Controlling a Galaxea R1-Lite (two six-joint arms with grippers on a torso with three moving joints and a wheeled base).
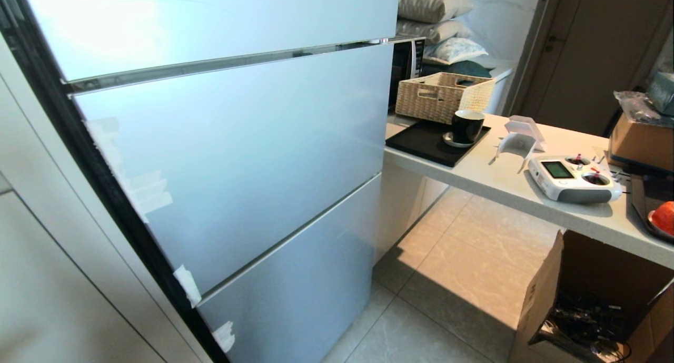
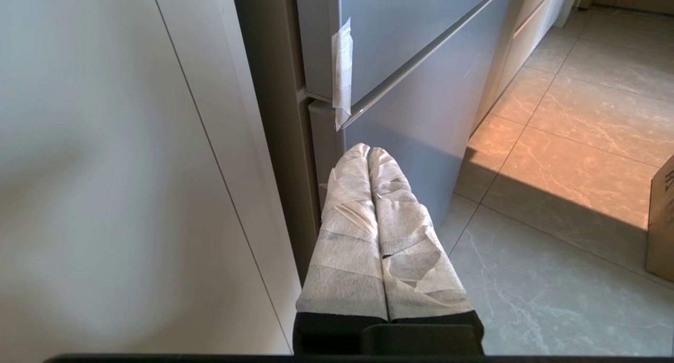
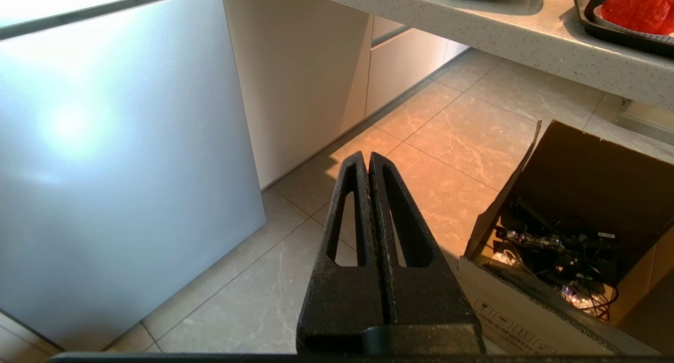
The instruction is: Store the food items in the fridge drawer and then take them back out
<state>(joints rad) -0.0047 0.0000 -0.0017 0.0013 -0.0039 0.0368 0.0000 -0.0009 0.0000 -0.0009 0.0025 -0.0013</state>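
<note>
Both hands closed (1 red item [image 1: 664,217]).

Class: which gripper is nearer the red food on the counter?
Right. The right gripper hangs shut below the counter, with the red food up ahead. The left gripper hangs shut by the fridge's left edge.

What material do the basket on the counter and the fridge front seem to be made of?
The basket looks like woven straw or wicker, pale and matte: a plaited weave shows on its sides. The fridge front seems brushed metal or frosted glass, silver-blue with a soft sheen; it gives blurred reflections, so I cannot tell which.
</note>
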